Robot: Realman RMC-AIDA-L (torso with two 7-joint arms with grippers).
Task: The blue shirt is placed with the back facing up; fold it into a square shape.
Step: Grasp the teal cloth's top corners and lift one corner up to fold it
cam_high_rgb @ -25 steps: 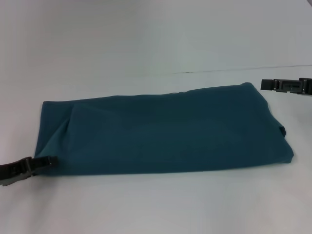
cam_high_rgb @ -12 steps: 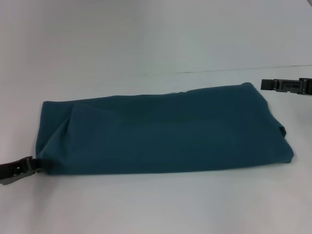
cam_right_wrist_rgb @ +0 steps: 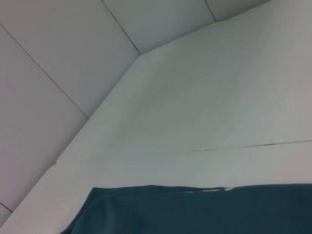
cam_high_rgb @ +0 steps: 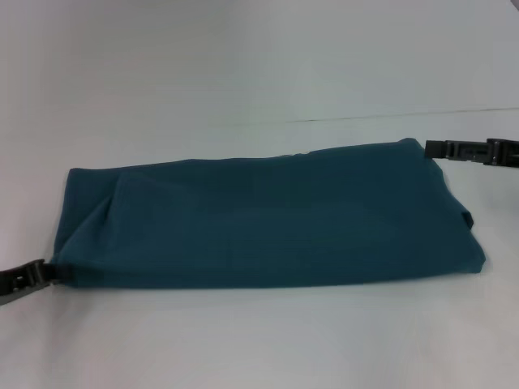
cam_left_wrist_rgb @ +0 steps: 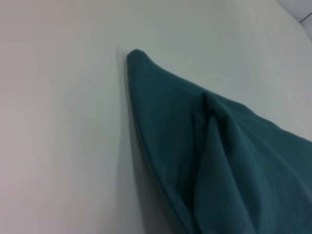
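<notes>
At the lower left edge of the head view, the left gripper (cam_high_rgb: 45, 270) reached in low over the white table (cam_high_rgb: 243, 73), its dark tip touching the near left corner of the blue shirt (cam_high_rgb: 268, 215); its fingers were pinched on the cloth. The shirt lay across the middle of the frame as a long folded band, plain side up, running from the left third to the right third and widening slightly toward the right. A soft diagonal crease marked its left end, and its near edge formed a rounded fold along the table. In the left wrist view the shirt (cam_left_wrist_rgb: 219, 161) filled the lower right, one corner pointing up toward the upper middle, with a raised fold running through it over the bare table (cam_left_wrist_rgb: 58, 122). At the upper right of the head view, the right gripper (cam_high_rgb: 438, 149) came in level from the frame's edge, its tip just at the shirt's far right corner; its grip state could not be told. The right wrist view showed the shirt's edge (cam_right_wrist_rgb: 195, 209) along the bottom, with the table (cam_right_wrist_rgb: 204, 97) above.
</notes>
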